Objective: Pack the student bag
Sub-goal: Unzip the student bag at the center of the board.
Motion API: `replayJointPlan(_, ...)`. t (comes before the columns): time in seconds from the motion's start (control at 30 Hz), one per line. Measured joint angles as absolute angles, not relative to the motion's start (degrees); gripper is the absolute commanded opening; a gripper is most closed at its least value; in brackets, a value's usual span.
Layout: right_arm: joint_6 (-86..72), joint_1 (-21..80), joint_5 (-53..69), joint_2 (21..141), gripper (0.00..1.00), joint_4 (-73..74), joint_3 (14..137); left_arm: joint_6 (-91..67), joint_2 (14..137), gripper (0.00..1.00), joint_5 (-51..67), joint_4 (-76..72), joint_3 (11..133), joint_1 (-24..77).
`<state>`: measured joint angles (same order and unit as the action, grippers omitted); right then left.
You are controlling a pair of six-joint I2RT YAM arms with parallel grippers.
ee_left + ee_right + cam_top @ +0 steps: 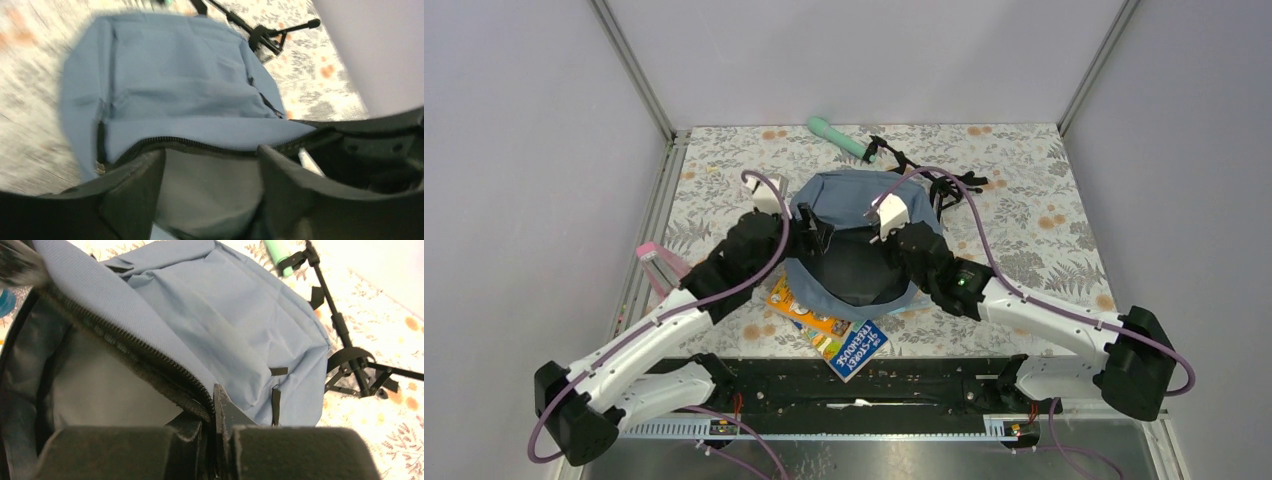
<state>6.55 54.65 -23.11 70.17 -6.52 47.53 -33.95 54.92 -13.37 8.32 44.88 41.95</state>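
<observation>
The student bag (844,192) is a slate-blue backpack lying in the middle of the floral table, its main opening gaping towards me and showing a dark lining. My left gripper (820,236) sits at the left side of the opening. In the left wrist view its jaws stand apart, the left gripper (210,151) open at the zipper rim with grey lining (210,195) showing between the fingers. My right gripper (880,232) is at the right side of the opening. In the right wrist view the right gripper (211,410) is shut on the bag's (225,305) zippered rim (150,360).
Two books (836,335), one orange and one blue, lie half under the bag's near edge. A green cylinder (836,137) lies at the back. A black folding stand lies by the bag's far right. A pink item (661,264) sits by the left rail.
</observation>
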Motion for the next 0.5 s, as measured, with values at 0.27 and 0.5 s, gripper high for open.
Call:
replayJointPlan(0.27,10.85,49.17,-15.70,70.13,0.00,-9.72,48.75,-8.23,51.81,0.99,-11.99,19.46,61.32,40.40)
replayJointPlan(0.5,11.31,46.41,-8.12,70.13,0.00,-10.17,49.98,10.33,55.53,0.99,-2.24,25.71,62.54,39.83)
